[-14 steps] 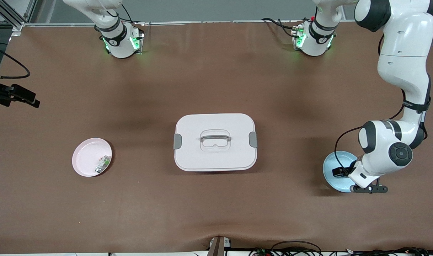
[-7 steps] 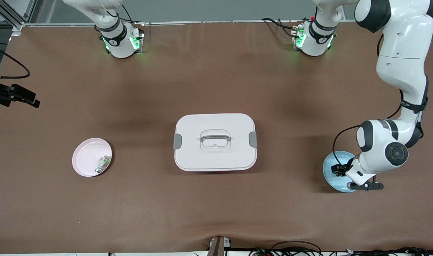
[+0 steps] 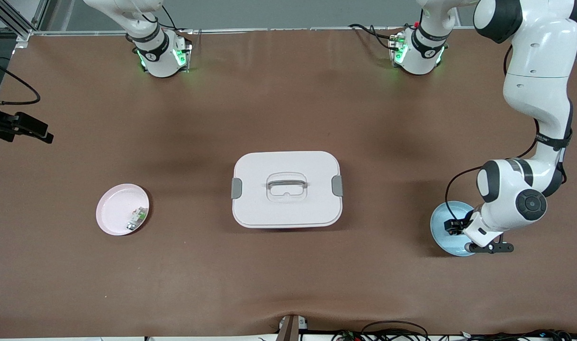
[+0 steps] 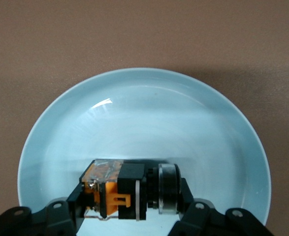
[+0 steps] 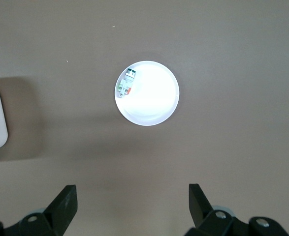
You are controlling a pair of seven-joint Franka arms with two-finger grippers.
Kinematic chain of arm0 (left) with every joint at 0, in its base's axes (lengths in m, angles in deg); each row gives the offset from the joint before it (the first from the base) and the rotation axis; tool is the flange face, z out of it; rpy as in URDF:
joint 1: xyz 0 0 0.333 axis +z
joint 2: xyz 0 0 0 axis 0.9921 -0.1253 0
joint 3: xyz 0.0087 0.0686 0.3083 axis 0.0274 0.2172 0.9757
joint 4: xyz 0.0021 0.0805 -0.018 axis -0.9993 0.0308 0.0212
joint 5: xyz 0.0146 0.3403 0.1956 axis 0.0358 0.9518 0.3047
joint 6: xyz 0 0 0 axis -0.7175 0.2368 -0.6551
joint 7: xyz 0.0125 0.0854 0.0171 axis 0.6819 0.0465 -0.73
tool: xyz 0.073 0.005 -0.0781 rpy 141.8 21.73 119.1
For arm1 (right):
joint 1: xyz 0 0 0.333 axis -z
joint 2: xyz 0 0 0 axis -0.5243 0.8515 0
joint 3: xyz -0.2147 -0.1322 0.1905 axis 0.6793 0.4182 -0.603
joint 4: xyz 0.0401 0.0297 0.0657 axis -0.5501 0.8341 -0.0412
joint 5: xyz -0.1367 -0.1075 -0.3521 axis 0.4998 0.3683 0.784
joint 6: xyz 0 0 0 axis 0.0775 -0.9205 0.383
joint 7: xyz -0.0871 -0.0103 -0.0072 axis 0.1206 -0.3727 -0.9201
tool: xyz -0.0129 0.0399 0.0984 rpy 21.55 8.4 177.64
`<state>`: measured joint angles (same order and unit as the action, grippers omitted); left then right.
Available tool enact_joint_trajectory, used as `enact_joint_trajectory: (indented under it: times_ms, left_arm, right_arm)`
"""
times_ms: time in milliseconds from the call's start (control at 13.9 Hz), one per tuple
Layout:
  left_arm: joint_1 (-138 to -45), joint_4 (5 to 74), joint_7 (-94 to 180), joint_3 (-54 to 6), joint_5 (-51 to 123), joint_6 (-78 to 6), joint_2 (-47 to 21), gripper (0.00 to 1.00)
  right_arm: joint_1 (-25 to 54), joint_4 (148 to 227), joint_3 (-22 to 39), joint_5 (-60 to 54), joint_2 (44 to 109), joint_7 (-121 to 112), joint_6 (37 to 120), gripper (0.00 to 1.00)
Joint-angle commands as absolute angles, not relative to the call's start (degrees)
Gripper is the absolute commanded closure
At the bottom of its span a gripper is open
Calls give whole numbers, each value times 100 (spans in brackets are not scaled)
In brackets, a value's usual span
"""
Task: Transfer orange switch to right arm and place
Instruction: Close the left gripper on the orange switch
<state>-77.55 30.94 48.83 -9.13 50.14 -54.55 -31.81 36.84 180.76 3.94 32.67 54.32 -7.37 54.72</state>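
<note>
Left gripper (image 4: 129, 216): my jaws are low in the blue plate (image 4: 144, 108), closed on the switch (image 4: 129, 189); one finger (image 4: 65, 216) sits at its orange end, the other at its silver ring end.
Switch: lies on its side between my jaws, black body, orange clip and label at one end, round ring at the other; I cannot tell whether it touches the plate floor. In the front view it is hidden under my left wrist.
Blue plate (image 3: 441, 222): on the worktop (image 3: 288, 274) at the left arm's end, at about 3 o'clock from the box (image 3: 286, 189); my left gripper (image 3: 459, 227) is over the part of it toward 4 o'clock.
Right gripper (image 5: 132, 206): my jaws here are spread wide, nothing between them, up high over the pink plate (image 5: 147, 92); this arm waits. The gripper itself is at the far left edge of the front view.
Pink plate (image 3: 122, 209): at the right arm's end, at about 9 o'clock from the box, well apart from it.
Green-and-white part (image 3: 136, 218): lies in the pink plate near its rim, toward 4 o'clock in the front view.
Box: white, lid on, grey latches at both ends, mid-worktop between the two plates.
</note>
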Motion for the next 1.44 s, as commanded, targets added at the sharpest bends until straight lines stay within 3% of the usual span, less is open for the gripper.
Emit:
enact_joint_trajectory:
  times_ms: [0, 144, 287, 359, 1364]
  left_arm:
    - [-7753, 3130, 4954, -900, 5098, -5446, -3077, 59]
    - [-7761, 3104, 4911, -908, 5054, -5446, -3042, 81]
    - [-7761, 3104, 4849, -943, 5010, -5437, -2902, 97]
    - [-7779, 3104, 4840, -961, 4957, -5437, -2841, 100]
    - [-7823, 2989, 3181, -1945, 3709, -4568, -1769, 100]
  right_arm:
    - [3751, 17969, 313, 3341, 5468, -768, 5402, 0]
    - [3760, 17969, 313, 3341, 5468, -768, 5402, 0]
    - [3760, 17969, 313, 3341, 5476, -768, 5402, 0]
    - [3768, 17969, 313, 3350, 5476, -768, 5402, 0]
    - [3734, 17977, 313, 3271, 5476, -839, 5463, 0]
